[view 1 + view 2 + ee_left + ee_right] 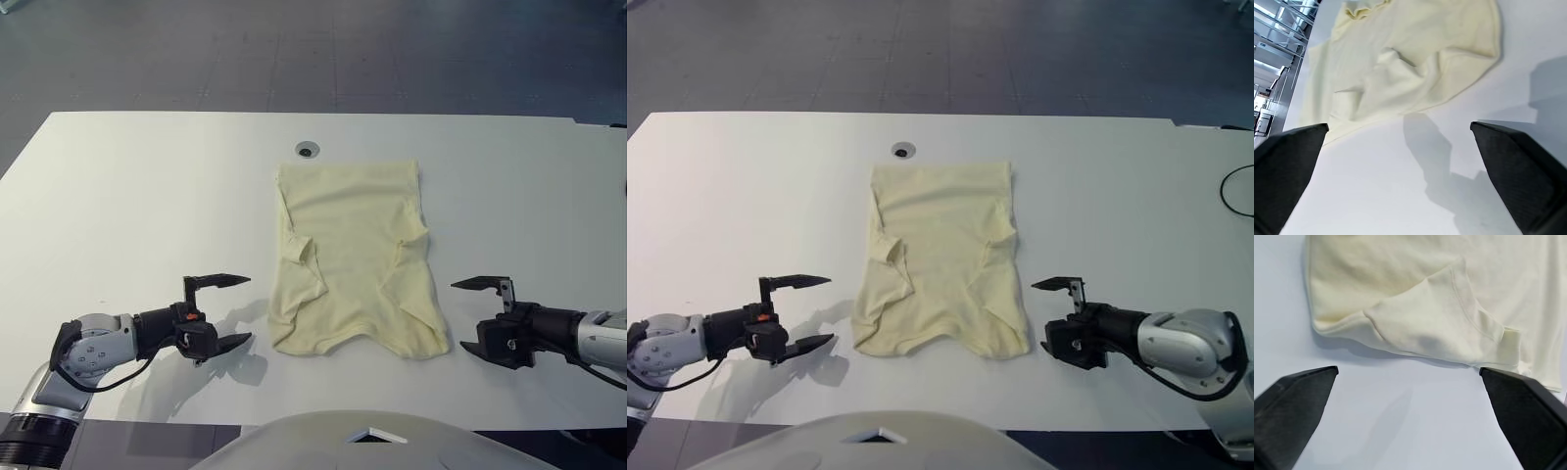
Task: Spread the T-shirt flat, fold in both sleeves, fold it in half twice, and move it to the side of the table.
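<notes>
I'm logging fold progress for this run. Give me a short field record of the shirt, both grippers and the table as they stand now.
T-shirt: pale yellow, lying mid-table, wrinkled near the front edge
sleeves: both appear folded in over the body
halving folds: not yet done
left gripper: open, above the table to the shirt's left, near its front corner, apart from the cloth
right gripper: open, to the shirt's right, near the other front corner, apart from the cloth
table: white
round hole: in the table just beyond the shirt's far edge

T-shirt runs off the edge in both my wrist views. I can't identify the small round fitting in the table beyond it; too small.
</notes>
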{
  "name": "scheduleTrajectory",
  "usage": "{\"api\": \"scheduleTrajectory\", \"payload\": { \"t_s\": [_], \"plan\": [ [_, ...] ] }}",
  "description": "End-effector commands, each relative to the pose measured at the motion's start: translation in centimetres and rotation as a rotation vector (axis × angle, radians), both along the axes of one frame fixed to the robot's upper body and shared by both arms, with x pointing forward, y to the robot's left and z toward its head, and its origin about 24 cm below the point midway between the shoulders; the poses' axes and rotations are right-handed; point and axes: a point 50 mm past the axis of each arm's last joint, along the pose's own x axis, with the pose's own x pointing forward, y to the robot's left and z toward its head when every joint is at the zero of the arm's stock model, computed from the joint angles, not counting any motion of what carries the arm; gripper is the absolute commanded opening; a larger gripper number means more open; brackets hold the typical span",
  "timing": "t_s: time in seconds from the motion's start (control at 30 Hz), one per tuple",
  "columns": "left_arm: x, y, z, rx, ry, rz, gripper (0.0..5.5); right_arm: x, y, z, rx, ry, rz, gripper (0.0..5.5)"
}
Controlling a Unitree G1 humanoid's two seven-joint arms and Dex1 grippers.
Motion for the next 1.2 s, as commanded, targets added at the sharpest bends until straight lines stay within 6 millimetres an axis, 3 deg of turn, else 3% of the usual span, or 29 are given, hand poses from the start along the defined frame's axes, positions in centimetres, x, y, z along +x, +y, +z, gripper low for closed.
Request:
{"api": "scheduleTrajectory", "payload": {
  "t_s": [0.03,0.33,0.67,0.97,1.2],
  "plan": [
    [-0.1,-0.4,-1.3,0.038,0.021,-0.042,5.40,0.4,0.2,-0.6,-0.007,-0.021,0.019,5.38],
    [-0.5,-2.1,-2.8,0.009,0.060,-0.096,5.40,0.3,1.3,-1.7,0.070,0.019,0.056,5.38],
    [-0.2,-2.5,-3.5,0.026,0.070,-0.122,5.40,0.2,1.8,-2.0,0.099,0.069,0.066,5.38],
    [-0.3,-2.9,-3.9,0.056,0.092,-0.183,3.76,0.3,1.6,-2.1,0.092,0.090,0.048,3.89],
    [0.7,-1.7,-2.6,0.188,0.018,-0.247,2.57,0.3,1.6,-2.0,0.090,0.094,0.046,2.82]
  ]
}}
